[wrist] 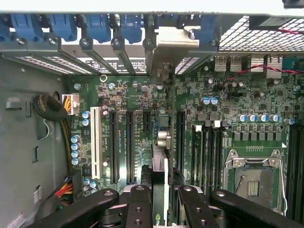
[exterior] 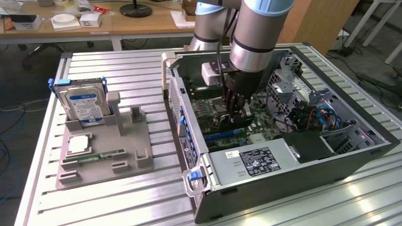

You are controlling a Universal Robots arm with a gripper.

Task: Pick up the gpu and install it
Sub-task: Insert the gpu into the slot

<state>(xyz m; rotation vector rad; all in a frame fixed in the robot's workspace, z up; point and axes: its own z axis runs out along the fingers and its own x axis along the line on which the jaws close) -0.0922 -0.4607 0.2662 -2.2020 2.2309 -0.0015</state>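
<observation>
— What sits at the exterior view's left?

— A grey holder tray on the slatted metal worktop. A silver hard drive with a blue label stands upright in it. A square processor chip and a narrow green memory stick lie flat in front of it.

— And further right?

— An open computer case lies on its side with the green motherboard facing up. The grey arm reaches straight down into it.

— Where is the gpu?

— Inside the case, low over the motherboard. In the wrist view the gpu appears edge-on as a thin dark card with a pale upper edge. It stands on edge among the long black expansion slots. A silver-grey bracket sits in line with it at the case's rear wall, among the blue slot clips. Whether the card is seated in a slot cannot be told.

— The jaws?

— Clamped on the gpu, with a black finger on either face of the card.

— And at the exterior view's right?

— A labelled power supply at the case's near end, with blue cables beyond it.
</observation>
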